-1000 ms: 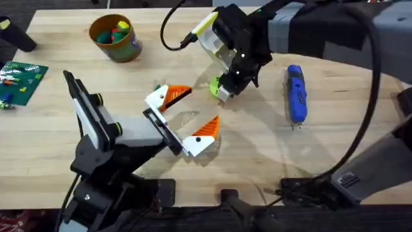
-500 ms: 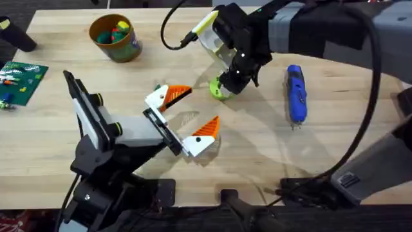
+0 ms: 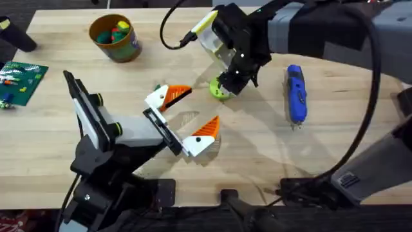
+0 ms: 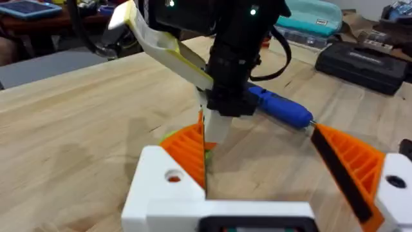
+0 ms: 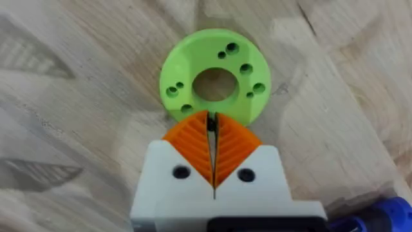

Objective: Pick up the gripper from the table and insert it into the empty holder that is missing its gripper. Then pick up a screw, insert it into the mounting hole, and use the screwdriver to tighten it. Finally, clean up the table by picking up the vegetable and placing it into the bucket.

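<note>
The gripper, a white block with a ribbed orange tip, sits on the black holder of my left arm, and the hole in it looks empty. My left gripper stands open. My right gripper is shut just above a green holed disc, with a thin dark sliver, apparently a screw, pinched at the pad tips. The blue screwdriver lies to the right. The bucket stands at the back left with colourful pieces inside. A small green bit pokes out behind the white block; whether it is the vegetable I cannot tell.
A green board with small parts lies at the left edge, and a black object sits in the far left corner. The right arm's cable loops over the back of the table.
My right gripper has shut just above the green disc, so more of the disc shows. The left arm has not moved.
</note>
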Tool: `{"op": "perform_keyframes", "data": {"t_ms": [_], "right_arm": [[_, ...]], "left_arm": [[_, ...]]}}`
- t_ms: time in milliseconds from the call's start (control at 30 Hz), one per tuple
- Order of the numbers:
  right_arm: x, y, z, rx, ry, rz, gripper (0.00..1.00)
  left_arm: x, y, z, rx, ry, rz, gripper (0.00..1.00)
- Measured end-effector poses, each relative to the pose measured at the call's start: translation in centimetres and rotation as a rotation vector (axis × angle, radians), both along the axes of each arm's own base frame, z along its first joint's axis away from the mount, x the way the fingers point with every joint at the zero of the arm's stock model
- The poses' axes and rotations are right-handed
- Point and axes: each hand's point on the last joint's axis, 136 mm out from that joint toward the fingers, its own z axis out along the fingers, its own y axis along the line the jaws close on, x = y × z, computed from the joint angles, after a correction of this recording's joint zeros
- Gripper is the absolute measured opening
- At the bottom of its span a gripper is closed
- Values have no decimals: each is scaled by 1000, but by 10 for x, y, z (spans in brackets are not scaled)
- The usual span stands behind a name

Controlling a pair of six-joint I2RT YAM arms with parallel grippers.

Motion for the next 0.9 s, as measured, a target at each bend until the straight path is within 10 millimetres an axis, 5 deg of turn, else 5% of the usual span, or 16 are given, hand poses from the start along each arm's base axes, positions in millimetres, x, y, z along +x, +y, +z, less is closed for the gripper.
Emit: {"op": "perform_keyframes", "data": {"t_ms": [400, 900], "right_arm": [[0, 0, 15, -9, 11, 0, 11], [24, 17, 117, 61, -82, -8, 11]], "left_arm": [[0, 0, 0, 0, 0, 0, 990], [0, 0, 0, 0, 0, 0, 990]]}}
